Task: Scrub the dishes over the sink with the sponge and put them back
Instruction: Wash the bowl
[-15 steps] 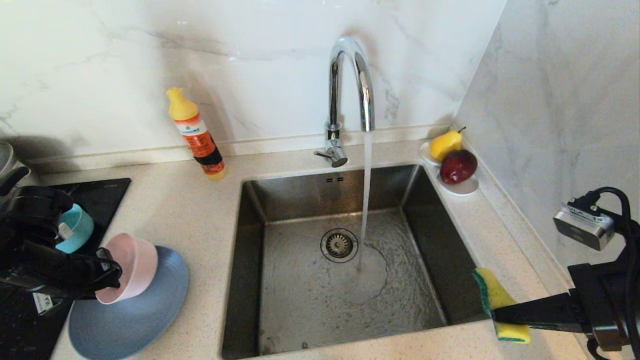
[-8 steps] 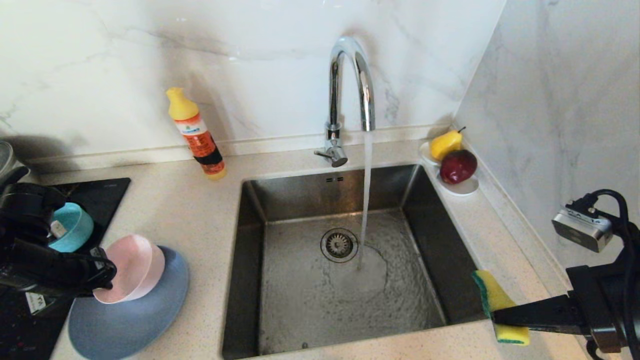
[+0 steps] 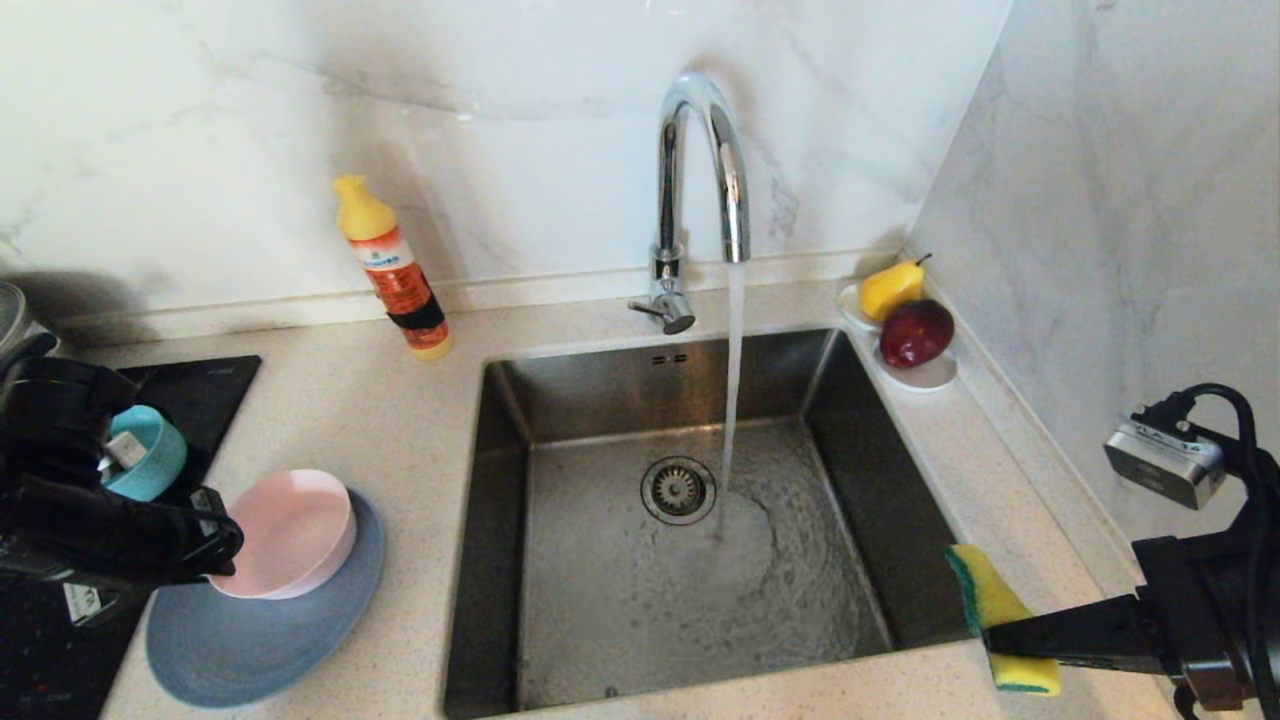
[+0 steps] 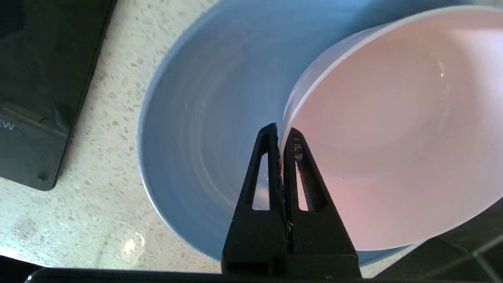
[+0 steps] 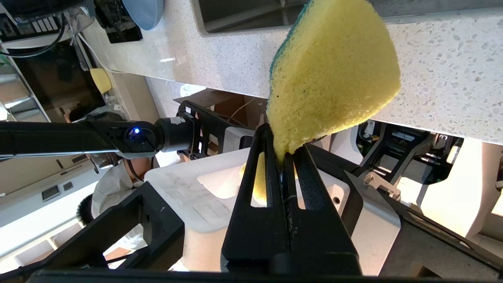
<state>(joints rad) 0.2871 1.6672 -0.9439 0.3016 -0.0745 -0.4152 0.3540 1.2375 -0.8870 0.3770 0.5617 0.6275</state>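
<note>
Left gripper (image 4: 281, 135) pinches the rim of the pink bowl (image 3: 290, 532), which sits on the blue plate (image 3: 250, 640) left of the sink (image 3: 680, 560); a teal bowl (image 3: 150, 455) lies behind. Right gripper (image 5: 279, 157) clamps the sponge (image 3: 995, 615) over the counter (image 3: 400, 440) at the sink's near right corner. Tap (image 3: 700, 180) runs.

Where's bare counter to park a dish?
Bare counter between detergent bottle, pink bowl and sink. Front strip before the sink is free. Crowded: blue plate corner, fruit dish.
</note>
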